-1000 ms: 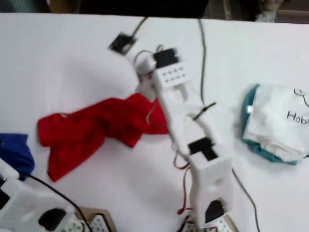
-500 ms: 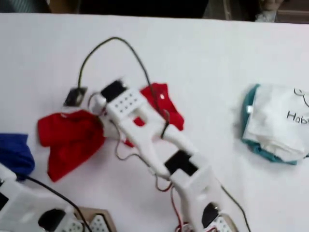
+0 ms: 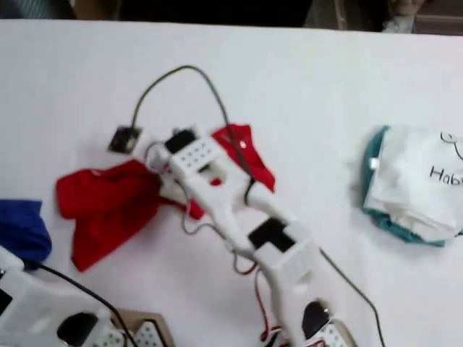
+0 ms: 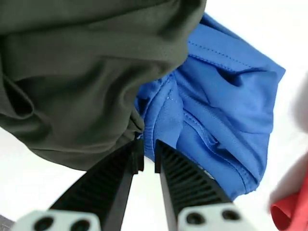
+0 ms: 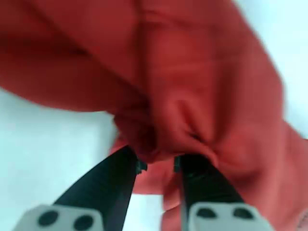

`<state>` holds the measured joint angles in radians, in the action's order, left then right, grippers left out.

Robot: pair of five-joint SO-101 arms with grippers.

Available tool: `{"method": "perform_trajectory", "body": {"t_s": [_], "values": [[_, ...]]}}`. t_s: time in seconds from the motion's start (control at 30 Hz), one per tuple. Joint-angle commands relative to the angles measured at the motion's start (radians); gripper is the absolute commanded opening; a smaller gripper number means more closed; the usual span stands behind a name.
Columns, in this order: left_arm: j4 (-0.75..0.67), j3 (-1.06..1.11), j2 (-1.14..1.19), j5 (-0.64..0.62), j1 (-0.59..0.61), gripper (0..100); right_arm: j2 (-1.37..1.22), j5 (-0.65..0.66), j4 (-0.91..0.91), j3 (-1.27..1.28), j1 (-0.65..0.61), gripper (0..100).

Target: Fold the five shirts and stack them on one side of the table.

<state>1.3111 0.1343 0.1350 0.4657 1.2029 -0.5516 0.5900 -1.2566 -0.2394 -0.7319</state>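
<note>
A crumpled red shirt [image 3: 108, 206] lies left of the table's middle, with one flap [image 3: 249, 155] showing behind the right arm [image 3: 224, 206]. My right gripper [image 5: 156, 163] is over that shirt's middle and is shut on a bunched fold of the red shirt [image 5: 183, 96]. A blue shirt [image 3: 22, 228] lies at the left edge. In the left wrist view my left gripper [image 4: 146, 156] is shut, its tips at the seam where a dark olive shirt [image 4: 86, 72] overlaps the blue shirt [image 4: 221, 110]. A folded white shirt [image 3: 419, 181] rests on a teal one [image 3: 372, 170] at the right.
The left arm's base [image 3: 36, 303] sits at the front left corner. The right arm's cable [image 3: 181, 76] loops over the table behind the red shirt. The table [image 3: 325, 87] is bare white at the back and between the red shirt and the stack.
The right arm swung left over the red shirt, then eased back slightly right. The shirt's right part stayed about the same, with a flap now uncovered behind the arm.
</note>
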Motion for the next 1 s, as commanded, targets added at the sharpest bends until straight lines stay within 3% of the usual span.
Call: {"method": "perform_trajectory", "body": {"t_s": [0.0, 0.3, 0.5, 0.63, 0.8, 0.97], "values": [[-0.014, -0.033, -0.006, 0.009, 0.003, 8, 0.004, -0.002, 0.028, -0.044, 0.085, 2.0], [-0.008, -0.031, -0.006, 0.008, 0.0, 8, 0.002, -0.002, -0.09, -0.318, 0.283, 2.2], [0.008, -0.031, -0.006, 0.005, -0.035, 8, -0.002, -0.002, -0.131, -0.397, 0.343, 2.2], [0.008, -0.031, -0.006, 0.003, -0.041, 8, 0.001, -0.002, -0.297, -0.396, 0.266, 3.3], [0.0, -0.031, -0.006, 0.005, -0.04, 8, 0.012, -0.002, -0.414, -0.397, 0.128, 14.6], [0.0, -0.031, -0.006, 0.006, -0.035, 8, 0.056, -0.002, -0.418, -0.371, -0.012, 11.6]]}}
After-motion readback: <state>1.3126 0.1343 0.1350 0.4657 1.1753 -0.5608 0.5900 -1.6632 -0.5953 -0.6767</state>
